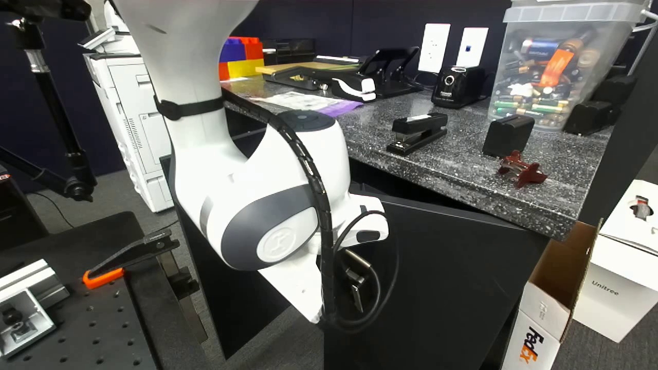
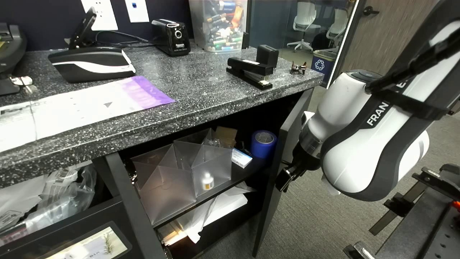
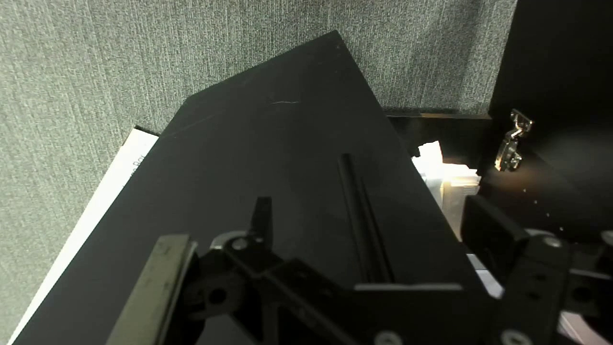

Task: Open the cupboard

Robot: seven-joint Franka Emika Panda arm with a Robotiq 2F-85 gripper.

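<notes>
1. Paper, stapler, sharpener and battery tub rest on the bench.
2. On it, a clip lies near a black block.
3. In the cupboard, the shelf holds a clear bin, small box and blue roll.
4. A printer and a white box stand on the floor.

1. Cupboard door: smooth matt black, with thin pale scratches at the upper middle of the frame in the wrist view.
2. Worktop: speckled grey, stone-like, slightly glossy.
3. Tub, upper right of the frame in an exterior view: clear plastic.
4. Hinge, right of the frame in the wrist view: shiny metal.
5. Pincer: dull black, with bright metal bolt heads.
6. Arm: smooth white shell, softly glossy.
7. Carpet: rough, ribbed cloth.
8. Box, lower right of the frame in an exterior view: cardboard, white outside, brown inside.
</notes>
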